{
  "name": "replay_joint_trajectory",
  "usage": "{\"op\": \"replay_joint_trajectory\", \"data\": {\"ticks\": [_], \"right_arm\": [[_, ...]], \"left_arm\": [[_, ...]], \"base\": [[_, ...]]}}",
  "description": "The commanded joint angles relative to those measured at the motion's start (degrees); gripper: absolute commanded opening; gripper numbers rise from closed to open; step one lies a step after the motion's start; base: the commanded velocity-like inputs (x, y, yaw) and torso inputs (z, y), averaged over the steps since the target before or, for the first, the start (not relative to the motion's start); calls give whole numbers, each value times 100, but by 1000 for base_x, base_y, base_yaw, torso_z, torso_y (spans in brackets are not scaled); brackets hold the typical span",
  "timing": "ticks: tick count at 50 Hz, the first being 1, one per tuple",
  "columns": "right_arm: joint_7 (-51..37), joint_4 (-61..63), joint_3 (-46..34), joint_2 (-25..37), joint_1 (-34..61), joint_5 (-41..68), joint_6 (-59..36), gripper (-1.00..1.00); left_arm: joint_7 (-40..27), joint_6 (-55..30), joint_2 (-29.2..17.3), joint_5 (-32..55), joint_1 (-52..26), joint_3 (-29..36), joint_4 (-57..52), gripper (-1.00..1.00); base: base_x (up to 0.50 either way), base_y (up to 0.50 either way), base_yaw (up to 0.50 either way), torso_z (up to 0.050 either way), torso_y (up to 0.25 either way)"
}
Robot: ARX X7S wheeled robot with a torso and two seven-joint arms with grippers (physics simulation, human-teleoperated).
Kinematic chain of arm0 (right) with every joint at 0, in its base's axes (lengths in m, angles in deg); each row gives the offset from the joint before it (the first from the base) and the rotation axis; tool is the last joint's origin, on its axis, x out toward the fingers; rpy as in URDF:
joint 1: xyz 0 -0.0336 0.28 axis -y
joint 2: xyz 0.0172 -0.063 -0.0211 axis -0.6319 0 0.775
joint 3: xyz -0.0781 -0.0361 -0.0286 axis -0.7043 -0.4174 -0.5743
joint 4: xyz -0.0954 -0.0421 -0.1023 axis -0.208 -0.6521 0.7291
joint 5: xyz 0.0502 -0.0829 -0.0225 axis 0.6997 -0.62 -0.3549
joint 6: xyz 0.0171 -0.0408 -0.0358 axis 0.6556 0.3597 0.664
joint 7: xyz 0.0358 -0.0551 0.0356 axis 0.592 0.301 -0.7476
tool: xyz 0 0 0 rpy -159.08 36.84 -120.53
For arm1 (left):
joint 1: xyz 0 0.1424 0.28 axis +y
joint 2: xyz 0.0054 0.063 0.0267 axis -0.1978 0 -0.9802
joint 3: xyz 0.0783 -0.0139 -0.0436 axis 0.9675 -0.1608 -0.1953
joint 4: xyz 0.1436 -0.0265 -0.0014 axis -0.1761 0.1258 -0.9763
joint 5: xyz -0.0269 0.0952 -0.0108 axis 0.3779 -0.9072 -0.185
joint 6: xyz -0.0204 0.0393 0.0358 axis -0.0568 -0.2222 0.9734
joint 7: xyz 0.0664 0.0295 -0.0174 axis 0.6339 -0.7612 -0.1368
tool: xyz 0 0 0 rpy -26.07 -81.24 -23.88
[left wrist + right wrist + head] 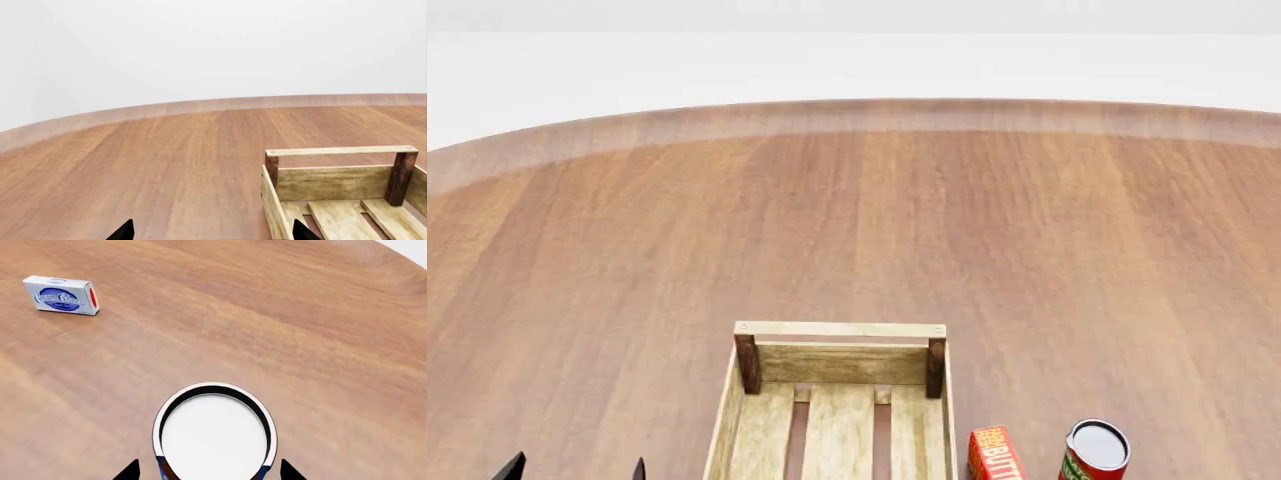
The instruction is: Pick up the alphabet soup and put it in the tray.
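Reading "Cream Cheese", box (61, 296) beyond alphabet soup (213, 432).

White-and-blue box (61, 295), right wrist view, lying flat on wooden table (267, 325): blue script "Cream Cheese" on side face. Orange-red box (996, 455), head view, at 3 o'clock of tray (841, 330): white letters "BUTT", remainder cut off by frame edge. No other legible text.
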Motion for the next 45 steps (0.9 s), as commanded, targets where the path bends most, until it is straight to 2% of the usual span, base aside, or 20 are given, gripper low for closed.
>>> {"op": "replay_joint_trajectory", "data": {"ticks": [1, 9, 21, 33, 45], "right_arm": [[-37, -62, -35, 18, 10, -27, 54, -100], [-154, 497, -99, 46, -176, -36, -93, -100], [-241, 2299, -320, 229, -574, 154, -682, -100], [-214, 3574, -598, 454, -622, 422, -1185, -100], [-95, 4209, -945, 619, -484, 652, -1550, -100]], "left_arm": [[-20, 10, -17, 23, -16, 31, 26, 100], [-34, 13, -33, 45, -22, 45, 26, 100], [-64, 20, -60, 65, -16, 69, 5, 100], [-97, 28, -85, 81, -7, 94, -16, 100], [-120, 27, -105, 110, -14, 116, -23, 100]], "base": [[0, 0, 0, 0, 0], [0, 0, 0, 0, 0], [0, 0, 0, 0, 1], [0, 0, 0, 0, 0], [0, 0, 0, 0, 1]]}}
